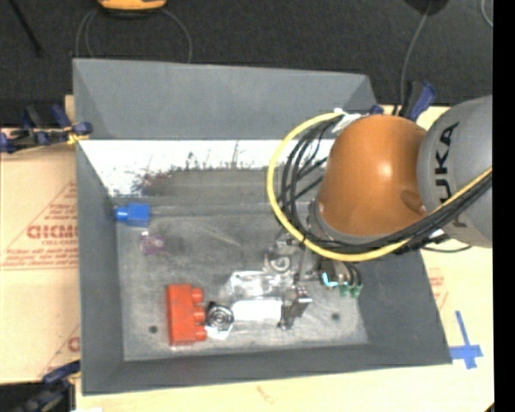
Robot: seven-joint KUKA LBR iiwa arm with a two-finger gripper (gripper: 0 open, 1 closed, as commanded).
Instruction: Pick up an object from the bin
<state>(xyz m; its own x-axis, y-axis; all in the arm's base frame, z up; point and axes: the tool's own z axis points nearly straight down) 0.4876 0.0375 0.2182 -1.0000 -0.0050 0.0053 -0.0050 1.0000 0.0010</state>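
Jaws low over clear plastic piece (pixel 252 285)

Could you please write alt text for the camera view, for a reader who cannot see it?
The arm's gripper hangs low at the right end of a clear plastic piece in the lower middle of the grey bin. A red block lies left of it, and a blue piece sits upper left.

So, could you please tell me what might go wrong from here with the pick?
The gripper is low beside the clear glossy piece near the front wall of the bin; that slick, irregular shape may slip out. The round silvery part and the red block lie right beside it, so they might be knocked or dragged along.
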